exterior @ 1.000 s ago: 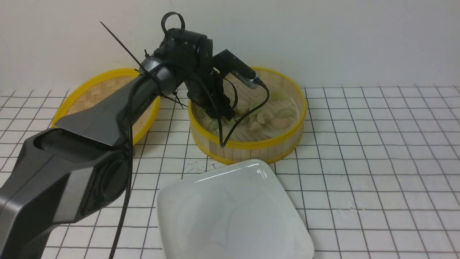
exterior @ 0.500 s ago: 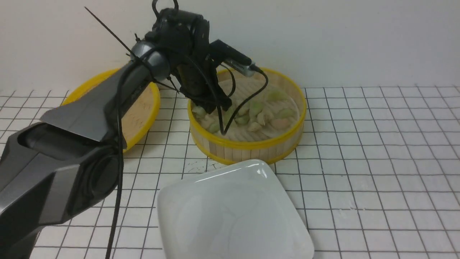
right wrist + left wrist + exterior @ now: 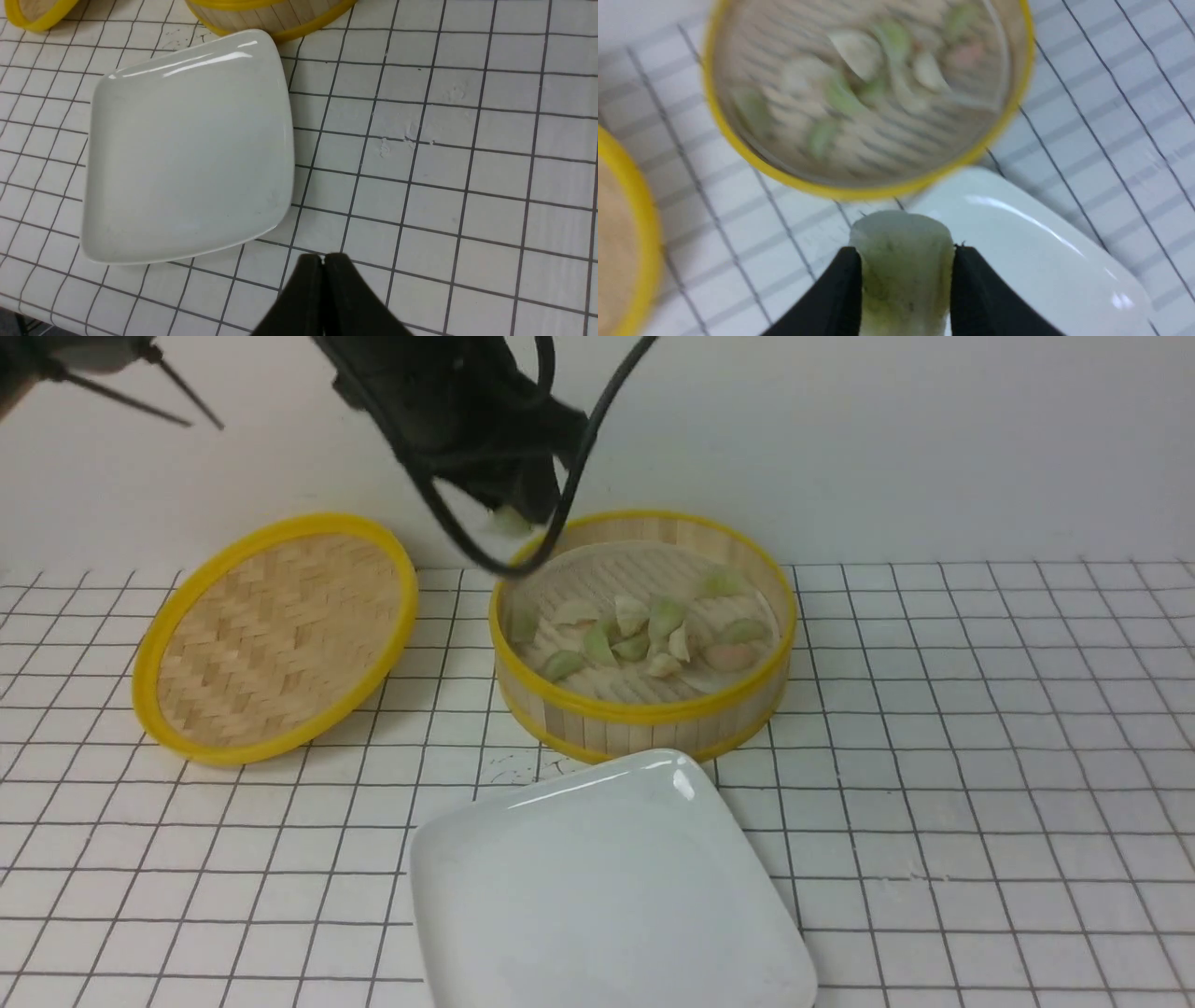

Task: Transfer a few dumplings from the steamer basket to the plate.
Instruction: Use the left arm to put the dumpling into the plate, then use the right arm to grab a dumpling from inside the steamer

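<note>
My left gripper (image 3: 512,515) hangs high above the far left rim of the steamer basket (image 3: 644,714), shut on a pale green dumpling (image 3: 903,266) that fills the gap between its black fingers (image 3: 831,298). The same dumpling (image 3: 510,521) peeks out under the gripper in the front view. Several green, cream and pink dumplings (image 3: 653,630) lie on the basket's slatted floor. The white square plate (image 3: 607,887) sits bare in front of the basket. My right gripper (image 3: 323,257) is shut with nothing in it, above the tiles just off the plate (image 3: 187,149); it is out of the front view.
The flat woven lid (image 3: 275,635) with a yellow rim lies left of the basket. A black cable (image 3: 560,513) loops down from the left arm over the basket's far left rim. White gridded tiles (image 3: 980,756) cover the table; a pale wall stands behind.
The left arm has risen out of the basket toward the top of the front view, carrying the green dumpling. The basket's contents and the lid are now uncovered.
</note>
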You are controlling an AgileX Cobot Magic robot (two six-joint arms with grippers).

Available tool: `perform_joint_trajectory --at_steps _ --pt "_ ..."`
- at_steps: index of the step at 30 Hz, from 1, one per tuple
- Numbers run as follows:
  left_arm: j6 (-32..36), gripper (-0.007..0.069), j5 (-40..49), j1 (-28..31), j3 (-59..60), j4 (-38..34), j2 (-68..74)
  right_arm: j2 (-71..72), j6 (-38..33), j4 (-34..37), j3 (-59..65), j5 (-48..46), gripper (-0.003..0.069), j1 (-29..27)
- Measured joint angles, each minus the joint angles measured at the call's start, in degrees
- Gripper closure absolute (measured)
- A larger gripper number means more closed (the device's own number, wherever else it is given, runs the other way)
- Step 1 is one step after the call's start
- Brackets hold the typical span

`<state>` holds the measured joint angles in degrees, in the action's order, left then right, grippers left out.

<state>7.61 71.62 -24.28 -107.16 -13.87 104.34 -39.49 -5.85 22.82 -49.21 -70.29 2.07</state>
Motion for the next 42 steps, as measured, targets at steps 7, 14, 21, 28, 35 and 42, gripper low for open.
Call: perform_joint_trajectory --at_steps 7,14,21,28,35,42 --pt "5.8 0.0404 -0.1 -5.1 14.2 -2.3 2.8 0.0 -1.3 0.0 0.0 -0.1 0.0669 0.0" --pt "6.1 0.0354 -2.6 -6.3 14.7 -1.1 12.2 0.0 -1.6 0.0 0.0 1.1 0.0669 0.0" --pt "6.1 0.0191 -3.5 -6.3 14.2 0.7 13.9 -5.6 -4.0 2.8 -4.2 1.3 0.0669 0.0" --pt "2.3 0.042 -2.5 -6.2 8.8 6.8 11.1 -24.3 -9.6 7.4 -19.1 -0.7 0.0669 2.1" --pt "-3.2 0.0629 -1.5 -4.9 11.7 9.7 -5.9 -48.7 -10.6 -0.1 -38.2 -0.6 0.0668 11.9" --pt "-4.0 0.0631 -0.6 -4.8 22.7 6.5 -24.7 -71.9 -10.6 -7.8 -57.7 -0.5 0.0615 18.7"
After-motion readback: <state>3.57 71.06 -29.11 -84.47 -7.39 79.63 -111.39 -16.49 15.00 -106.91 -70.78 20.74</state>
